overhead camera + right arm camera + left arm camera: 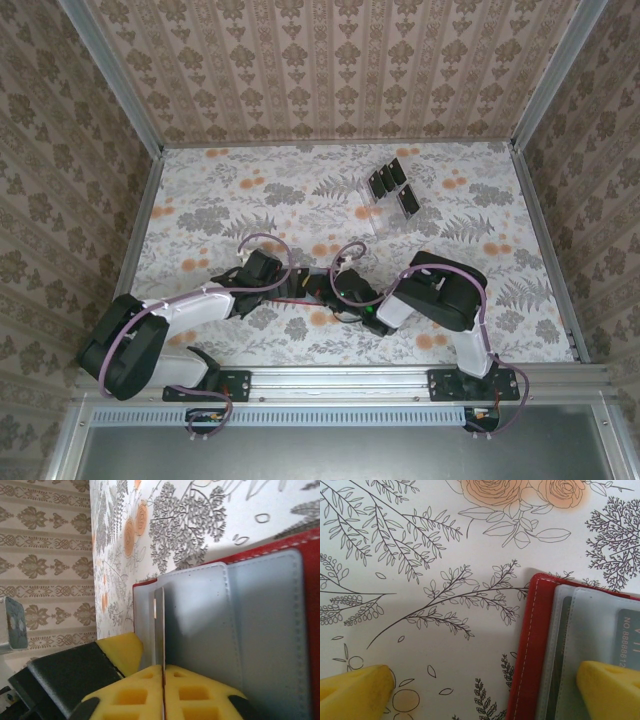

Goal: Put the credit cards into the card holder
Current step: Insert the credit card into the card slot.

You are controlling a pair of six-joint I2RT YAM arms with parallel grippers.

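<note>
The right gripper [162, 680], at the bottom centre of its wrist view, is clamped on a credit card [159, 630] seen edge-on, whose long axis points straight up into the open red card holder [265, 605], while the left gripper [485, 692] is spread wide across the holder's left edge.

Table [250, 190] — white floral-print surface, walled on three sides. Toward the far right corner: black credit cards [390, 183] clustered in a clear rack [368, 212]. Near the near edge, about mid-width — red card holder [527, 645] lying open and flat.
</note>
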